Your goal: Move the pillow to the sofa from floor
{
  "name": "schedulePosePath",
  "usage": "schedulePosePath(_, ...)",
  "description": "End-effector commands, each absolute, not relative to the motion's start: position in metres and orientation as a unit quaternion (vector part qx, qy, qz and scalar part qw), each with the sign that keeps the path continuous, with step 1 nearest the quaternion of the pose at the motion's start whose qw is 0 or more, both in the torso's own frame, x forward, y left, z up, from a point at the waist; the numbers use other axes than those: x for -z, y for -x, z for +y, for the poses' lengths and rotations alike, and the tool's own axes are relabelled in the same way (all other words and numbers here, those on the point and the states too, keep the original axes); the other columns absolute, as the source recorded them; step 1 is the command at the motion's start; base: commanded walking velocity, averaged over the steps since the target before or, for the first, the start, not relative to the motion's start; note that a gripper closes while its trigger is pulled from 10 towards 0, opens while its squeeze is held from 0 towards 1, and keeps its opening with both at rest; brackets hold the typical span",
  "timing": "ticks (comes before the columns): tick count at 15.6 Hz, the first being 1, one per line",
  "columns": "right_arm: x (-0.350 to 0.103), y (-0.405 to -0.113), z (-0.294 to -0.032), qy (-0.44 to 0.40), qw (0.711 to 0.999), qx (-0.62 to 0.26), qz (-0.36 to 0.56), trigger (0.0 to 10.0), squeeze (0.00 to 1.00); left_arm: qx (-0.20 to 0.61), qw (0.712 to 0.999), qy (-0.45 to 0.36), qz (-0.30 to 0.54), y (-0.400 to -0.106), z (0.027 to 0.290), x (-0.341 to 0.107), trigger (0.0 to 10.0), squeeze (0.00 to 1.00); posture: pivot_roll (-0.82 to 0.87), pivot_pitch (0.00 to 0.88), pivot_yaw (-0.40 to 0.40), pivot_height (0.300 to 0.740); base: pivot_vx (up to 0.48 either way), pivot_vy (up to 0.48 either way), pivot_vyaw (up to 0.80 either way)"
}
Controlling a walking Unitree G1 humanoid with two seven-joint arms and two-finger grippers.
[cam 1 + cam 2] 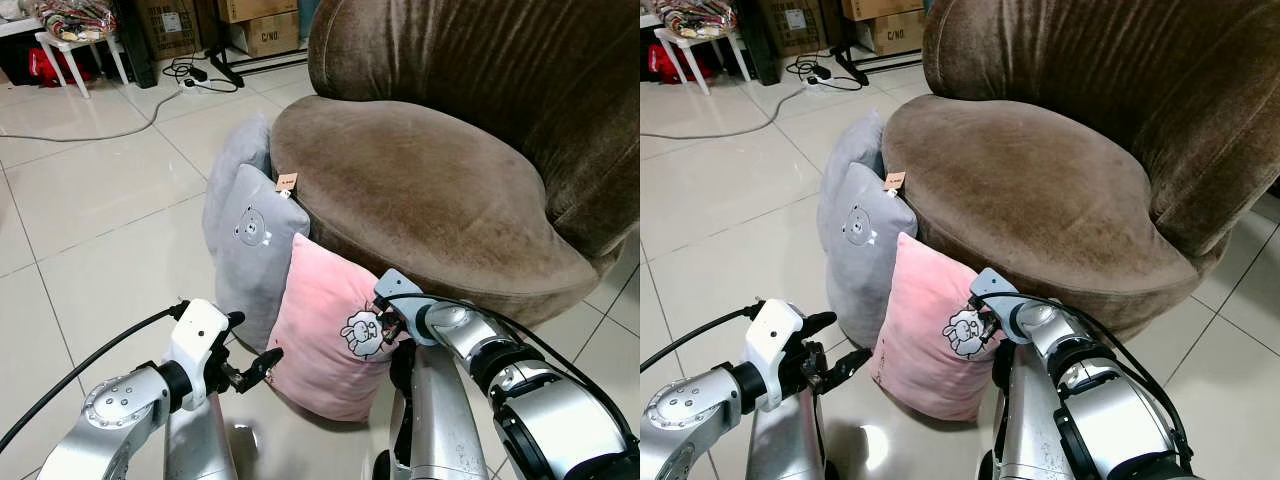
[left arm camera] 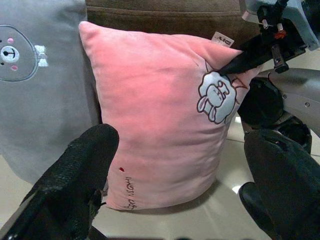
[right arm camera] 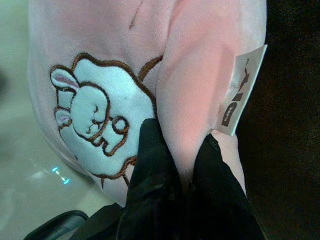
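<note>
A pink pillow with a white rabbit patch stands on the tiled floor, leaning against the front of the brown sofa. My right gripper is shut on a fold of fabric at the pillow's upper right edge, beside the rabbit; the right wrist view shows both fingers pinching that pink fold just below the label. My left gripper is open, low at the pillow's left side and a little short of it, with its two fingers spread wide before the pillow.
A grey bear pillow leans on the sofa just left of the pink one, touching it. Cables and a power strip lie on the floor behind; a white stool and cardboard boxes stand at the back.
</note>
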State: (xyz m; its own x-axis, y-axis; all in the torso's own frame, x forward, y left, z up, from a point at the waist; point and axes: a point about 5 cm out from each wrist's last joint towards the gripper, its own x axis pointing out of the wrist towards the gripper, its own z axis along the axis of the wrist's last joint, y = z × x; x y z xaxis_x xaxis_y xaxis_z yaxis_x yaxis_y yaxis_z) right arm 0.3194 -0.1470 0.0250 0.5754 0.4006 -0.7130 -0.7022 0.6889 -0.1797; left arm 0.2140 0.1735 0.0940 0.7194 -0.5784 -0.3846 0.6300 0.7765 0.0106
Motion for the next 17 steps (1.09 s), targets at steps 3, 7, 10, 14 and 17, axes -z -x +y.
schedulePosePath(3, -0.066, -0.303, -0.195, 0.120, 0.934, -0.293, 0.168, 0.0, 0.00, 0.222, 0.964, -0.093, 0.110, -0.239, 0.172, -0.105, 10.0, 0.00, -0.04, 0.000, 0.004, 0.391, 0.000, 0.000, 0.00)
schedulePosePath(7, -0.078, -0.301, -0.182, 0.057, 0.951, -0.267, 0.146, 0.0, 0.00, 0.224, 0.962, -0.105, 0.110, -0.236, 0.175, -0.107, 10.0, 0.00, -0.03, 0.000, -0.003, 0.391, 0.000, 0.000, 0.00)
schedulePosePath(10, -0.128, -0.278, -0.172, -0.052, 0.938, -0.340, 0.047, 0.0, 0.00, 0.207, 0.970, -0.100, 0.080, -0.235, 0.175, -0.117, 10.0, 0.00, -0.02, 0.000, -0.005, 0.391, 0.000, 0.000, 0.00)
schedulePosePath(14, -0.201, -0.274, -0.166, -0.156, 0.930, -0.321, -0.091, 10.0, 0.00, 0.193, 0.975, -0.098, 0.037, -0.240, 0.170, -0.133, 10.0, 0.00, -0.03, 0.000, 0.001, 0.391, 0.000, 0.000, 0.00)
schedulePosePath(17, -0.223, -0.286, -0.162, -0.115, 0.960, -0.225, -0.124, 10.0, 0.00, 0.164, 0.980, -0.109, -0.023, -0.248, 0.167, -0.159, 10.0, 0.00, -0.03, 0.000, 0.003, 0.396, 0.000, 0.000, 0.00)
